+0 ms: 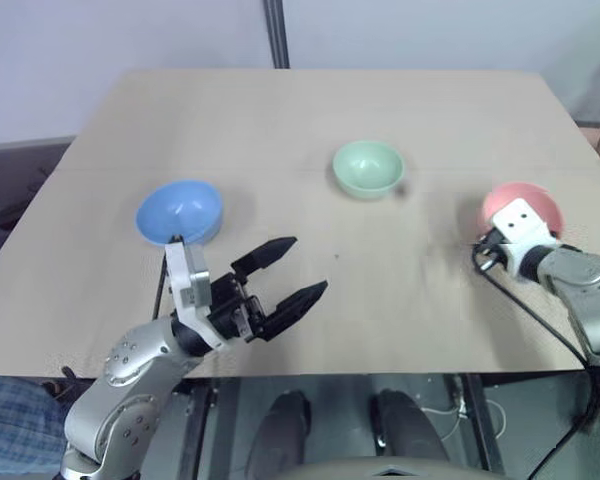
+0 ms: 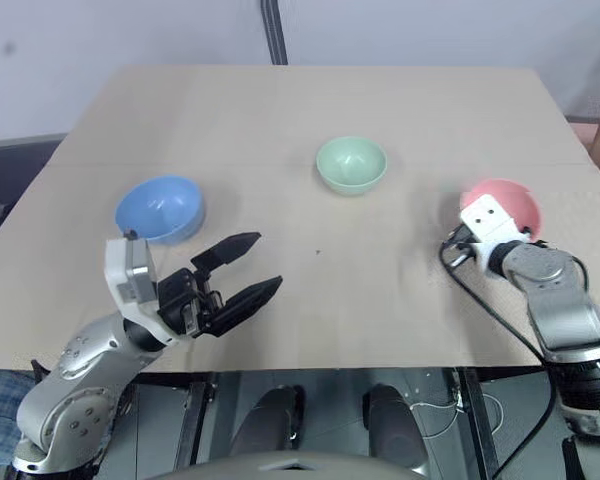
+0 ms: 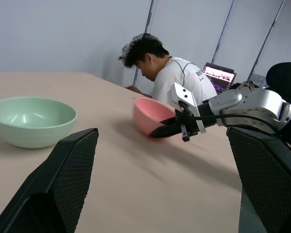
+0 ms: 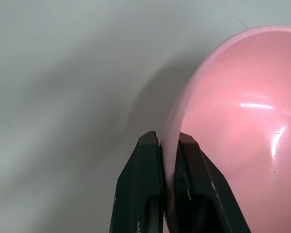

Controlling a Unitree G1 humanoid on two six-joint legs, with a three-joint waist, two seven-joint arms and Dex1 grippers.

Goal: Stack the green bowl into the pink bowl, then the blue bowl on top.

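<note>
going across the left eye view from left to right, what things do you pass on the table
blue bowl → left gripper, fingers open → green bowl → pink bowl, with the right gripper shut on its near rim.

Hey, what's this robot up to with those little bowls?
It is stacking three small plastic bowls on a beige table. Its right gripper has pinched the rim of the salmon-pink bowl. The left gripper hovers open near the sky-blue bowl. The mint-green bowl sits untouched; nothing is stacked yet.
</note>
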